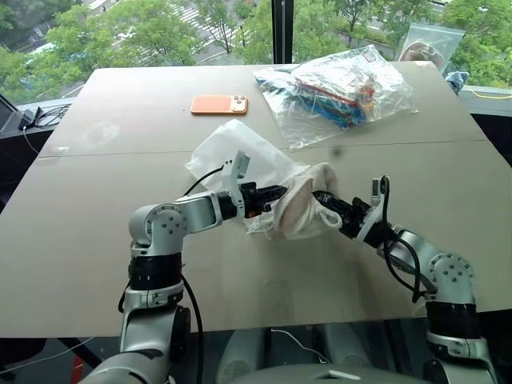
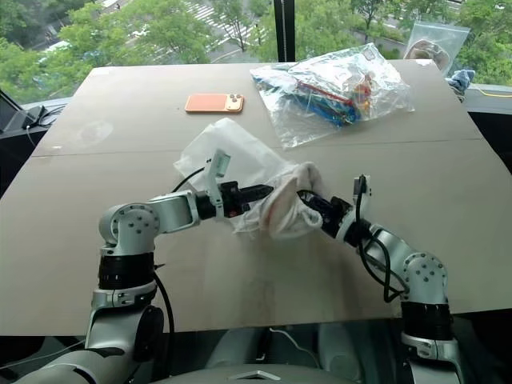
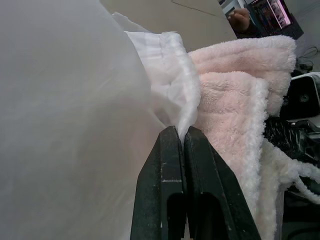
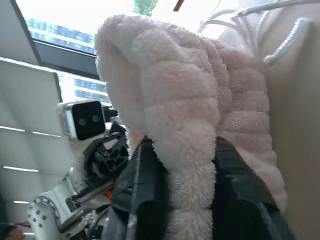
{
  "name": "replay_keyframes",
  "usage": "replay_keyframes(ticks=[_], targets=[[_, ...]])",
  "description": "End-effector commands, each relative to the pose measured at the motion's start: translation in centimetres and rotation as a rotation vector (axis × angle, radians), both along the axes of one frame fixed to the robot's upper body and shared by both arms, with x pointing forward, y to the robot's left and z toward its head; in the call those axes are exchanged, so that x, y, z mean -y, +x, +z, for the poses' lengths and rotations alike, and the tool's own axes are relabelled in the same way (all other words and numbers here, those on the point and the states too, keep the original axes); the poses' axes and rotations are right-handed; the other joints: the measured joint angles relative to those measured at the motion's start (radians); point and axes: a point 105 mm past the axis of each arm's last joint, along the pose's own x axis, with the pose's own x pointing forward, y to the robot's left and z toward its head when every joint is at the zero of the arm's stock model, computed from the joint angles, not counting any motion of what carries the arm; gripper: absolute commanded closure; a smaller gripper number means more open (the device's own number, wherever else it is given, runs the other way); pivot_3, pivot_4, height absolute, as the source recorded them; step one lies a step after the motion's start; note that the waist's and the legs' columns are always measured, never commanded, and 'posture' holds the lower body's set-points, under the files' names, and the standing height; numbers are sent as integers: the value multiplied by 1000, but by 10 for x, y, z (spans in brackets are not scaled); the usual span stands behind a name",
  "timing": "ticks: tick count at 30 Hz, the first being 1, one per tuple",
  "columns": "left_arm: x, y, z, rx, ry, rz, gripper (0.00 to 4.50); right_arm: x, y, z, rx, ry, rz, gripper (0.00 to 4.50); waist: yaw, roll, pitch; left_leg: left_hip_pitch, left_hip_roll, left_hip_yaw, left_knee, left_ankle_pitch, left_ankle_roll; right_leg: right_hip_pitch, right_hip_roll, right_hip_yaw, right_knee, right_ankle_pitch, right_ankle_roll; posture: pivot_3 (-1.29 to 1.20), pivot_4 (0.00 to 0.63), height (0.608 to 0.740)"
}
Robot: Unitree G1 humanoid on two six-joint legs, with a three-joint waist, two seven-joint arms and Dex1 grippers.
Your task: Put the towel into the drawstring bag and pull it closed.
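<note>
towel [image 4: 185, 130] sits bunched between the two hands above the middle of the bench [image 1: 96, 240], partly at the mouth of the drawstring bag [image 1: 232, 152], whose body lies back on the bench toward the orange phone [image 1: 218, 104]. the left hand [image 3: 182, 137] is clenched on the gathered white hem of the bag's mouth, fingers pressed flat together with the thin fabric pinched between them. the right hand [image 4: 175, 155] has the towel lying between its two black fingers; whether they grip it or have slackened around it i cannot tell.

the main risk, as i judge it, is the towel slipping out. most of its bulk appears to hang outside the bag, so if the right hand lets go too early it could drop to the bench. the pinch on the hem is narrow, and a hard push from the towel might drag the thin fabric free or fold the mouth shut. the white cords [image 4: 280, 42] trail loosely beside the towel and could snag on the fingers. the clear plastic bag [image 1: 344, 88] of colourful items lies well apart.
</note>
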Motion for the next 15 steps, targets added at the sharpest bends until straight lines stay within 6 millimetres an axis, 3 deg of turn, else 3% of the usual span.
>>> replay_keyframes(ticks=[1,2,5,8,10,15], targets=[[15,-2,15,72,-16,-62,4500,5,-9,8,44,-101,27,1842,-1,0,0,0,0,0,0,0,0,0,0,0,0,0,0,0,150,740],[17,-2,14,77,-7,-75,4500,9,-9,11,51,-130,27,1410,-2,0,0,0,0,0,0,0,0,0,0,0,0,0,0,0,150,740],[23,-3,13,87,3,-96,4500,13,-11,20,78,-155,40,1410,-5,0,0,0,0,0,0,0,0,0,1,1,0,0,0,0,150,740],[28,-4,11,90,4,-115,4500,14,-14,19,72,-214,69,826,-4,0,0,0,1,0,0,0,0,0,1,1,0,0,0,0,150,740],[30,-5,9,100,22,-132,4500,12,-14,23,52,-184,72,60,-2,0,0,0,1,0,0,0,0,0,1,1,0,0,0,0,150,740],[32,-7,4,123,63,-153,4500,17,-16,42,56,-148,68,60,-2,-1,0,-1,1,0,0,0,0,0,1,0,-1,0,0,0,150,740]])
